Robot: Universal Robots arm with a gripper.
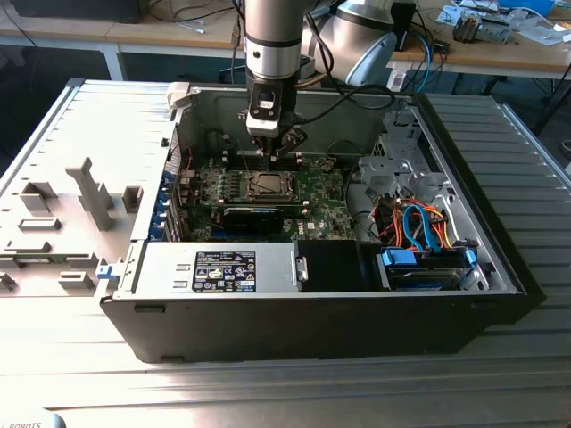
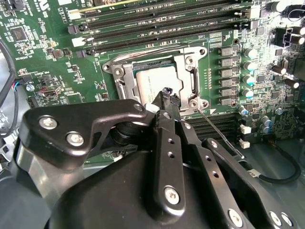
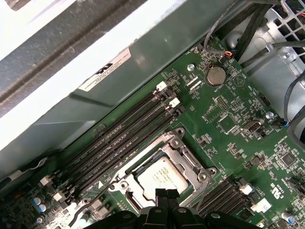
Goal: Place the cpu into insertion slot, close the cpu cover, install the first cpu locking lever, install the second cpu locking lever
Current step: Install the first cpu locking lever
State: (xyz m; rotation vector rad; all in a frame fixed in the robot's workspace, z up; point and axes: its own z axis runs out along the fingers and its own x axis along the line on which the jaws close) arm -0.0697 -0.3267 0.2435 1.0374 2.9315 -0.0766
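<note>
The cpu lies flat on the green motherboard, its silver top showing through the window of the cpu cover, which lies down flat around it. The insertion slot's contact field is hidden under the chip. My gripper is shut with nothing in it, its tips hovering over one edge of the cover. A thin locking lever sticks out loose from a corner of the socket. Whether the other lever is latched I cannot tell.
Long black memory slots run beside the socket. Capacitors stand near it. The open black computer case holds a black card, a silver power supply, blue and orange cables and a drive cage.
</note>
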